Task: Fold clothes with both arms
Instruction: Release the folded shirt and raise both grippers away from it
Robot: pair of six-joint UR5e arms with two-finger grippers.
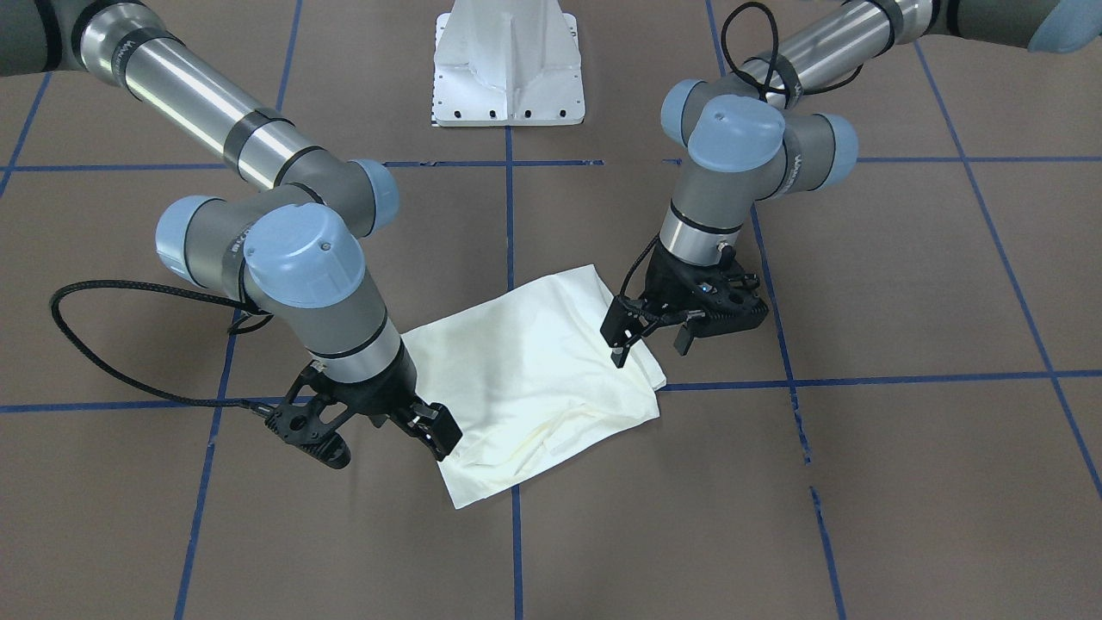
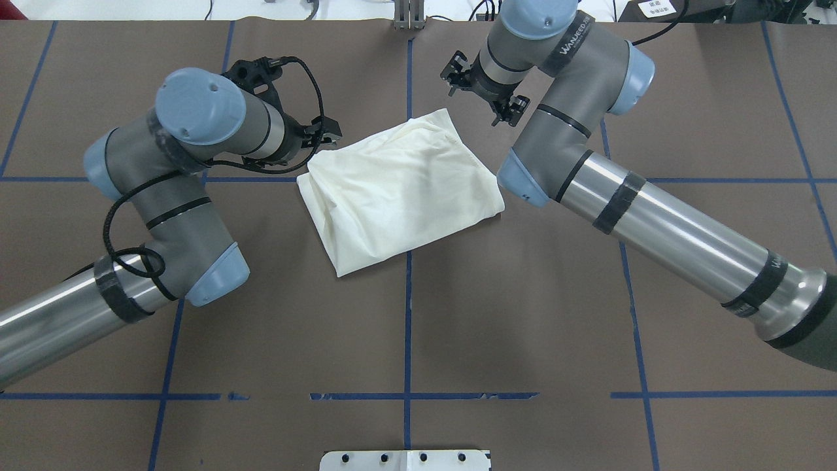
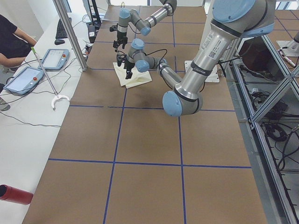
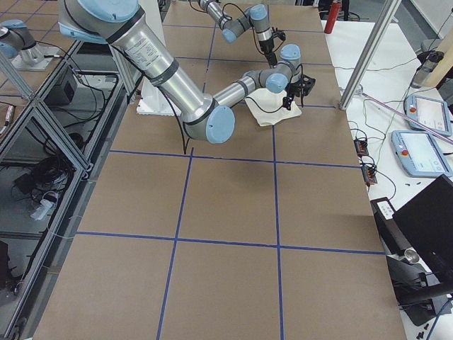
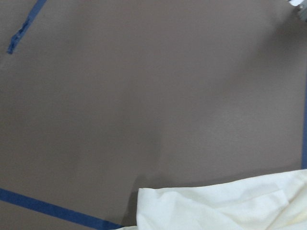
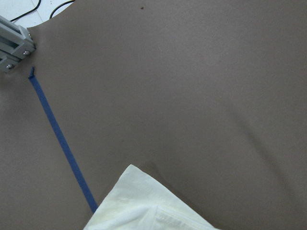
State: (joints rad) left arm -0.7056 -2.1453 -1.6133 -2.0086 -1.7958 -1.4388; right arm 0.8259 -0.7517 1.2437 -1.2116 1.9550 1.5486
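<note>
**Fold Station: Current State**

The brown desk [image 2: 523, 314] is divided into squares by blue tape lines [image 2: 407, 327]. A white pedestal [image 1: 508, 77] stands at the robot's edge of the desk. The left arm [image 2: 163, 196] and the right arm [image 2: 654, 222] both reach in over the middle of the desk, elbows bent and wrists pointing down.

The cream-white T-shirt [image 2: 399, 190] lies flat on the desk between the two wrists. It is folded into a rough rectangle, set at a slant, plain side up, and covers a tape crossing.

The left pincer [image 1: 650, 340] is at the shirt's far corner on the robot's left. Its jaws are spread wide with nothing between them. One finger stands over the cloth edge; it does not touch the cloth.

The right pincer [image 2: 484, 91] is just beside the far corner on the robot's right. Its jaws are likewise spread and hold nothing.

Each wrist view shows only a shirt corner at its lower edge.
</note>
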